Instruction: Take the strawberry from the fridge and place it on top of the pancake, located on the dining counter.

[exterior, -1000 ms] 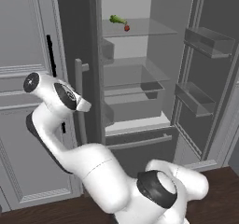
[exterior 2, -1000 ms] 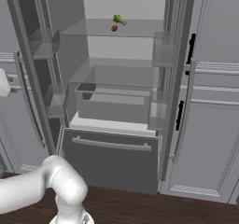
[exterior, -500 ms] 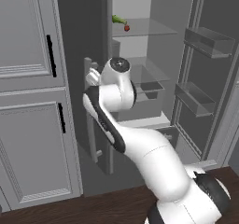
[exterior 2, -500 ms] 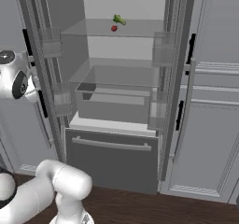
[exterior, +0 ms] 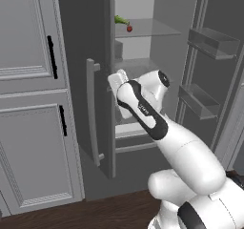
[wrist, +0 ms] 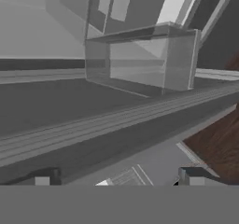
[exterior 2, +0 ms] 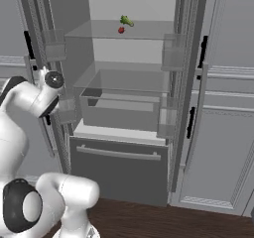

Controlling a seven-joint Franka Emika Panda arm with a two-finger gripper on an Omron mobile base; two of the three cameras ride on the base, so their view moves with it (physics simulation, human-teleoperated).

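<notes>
one tiny strawberry (exterior 2: 121, 30) sits on the upper glass shelf (exterior 2: 149, 31) of the open fridge (exterior 2: 124, 152), just beside a longer green vegetable (exterior 2: 127, 20); in the left base view it lies at (exterior: 129, 28). it looks light, soft and easily bruised, and being roundish it could roll on the smooth glass, so it probably wants a gentle pinch across its widest part, coming in from the side away from the vegetable. the gripper (wrist: 115, 177) hangs low, well below that shelf, near the left door (exterior: 97, 104), looking across at a clear door bin (wrist: 142, 62) with dark wood floor (wrist: 217, 143) at one side. its two dark fingertips (wrist: 42, 177) stand wide apart with nothing between them, and they touch nothing
</notes>
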